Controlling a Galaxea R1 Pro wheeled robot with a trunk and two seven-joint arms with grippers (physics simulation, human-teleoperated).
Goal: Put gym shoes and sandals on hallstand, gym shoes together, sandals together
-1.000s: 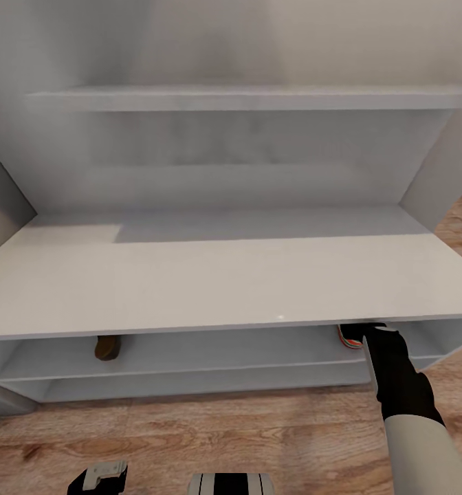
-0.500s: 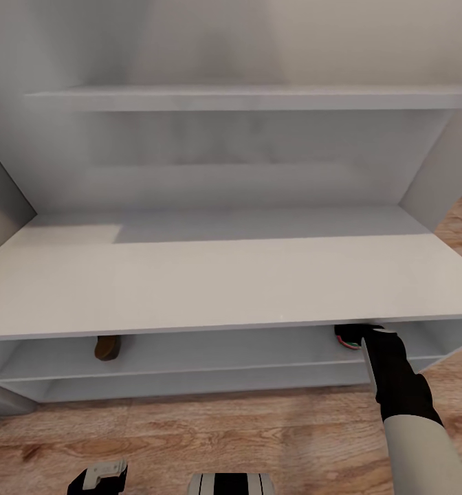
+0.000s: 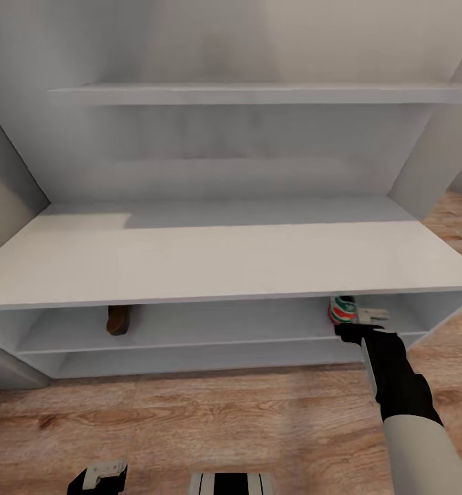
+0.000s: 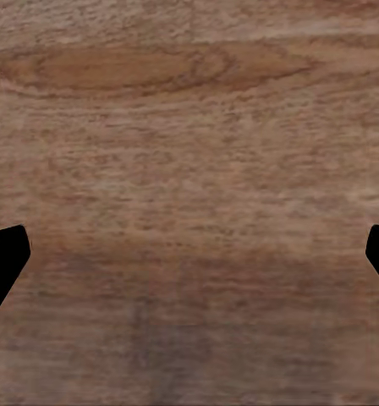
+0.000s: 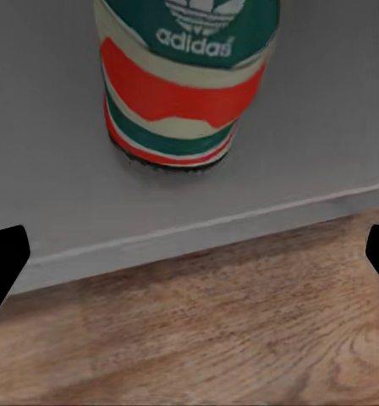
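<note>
One gym shoe point(image 3: 341, 309) stands on the upper shelf bay of the hallstand point(image 3: 217, 261), heel outward, near its right end. The right wrist view shows its green, cream and red-orange heel point(image 5: 185, 85) resting on the grey shelf point(image 5: 46, 152). My right gripper point(image 3: 360, 323) is just in front of that heel, open and apart from it point(image 5: 189, 262). A brown sandal point(image 3: 119, 320) lies on the same shelf bay toward the left. My left gripper point(image 3: 100, 476) hangs low over the corridor floor point(image 4: 189, 127), open point(image 4: 189, 262) and holding nothing.
The hallstand has a wide pale top, a back panel and a floating shelf point(image 3: 258, 93) above. A lower shelf bay point(image 3: 190, 357) runs beneath the upper one. Wood-plank floor point(image 3: 224, 412) stretches between me and the unit. A grey wall panel point(image 3: 4, 185) stands at the left.
The head view has shifted, showing more of the shelf bays. My right gripper has drawn back from the gym shoe, which now stands free on the shelf. The left arm has stayed put.
</note>
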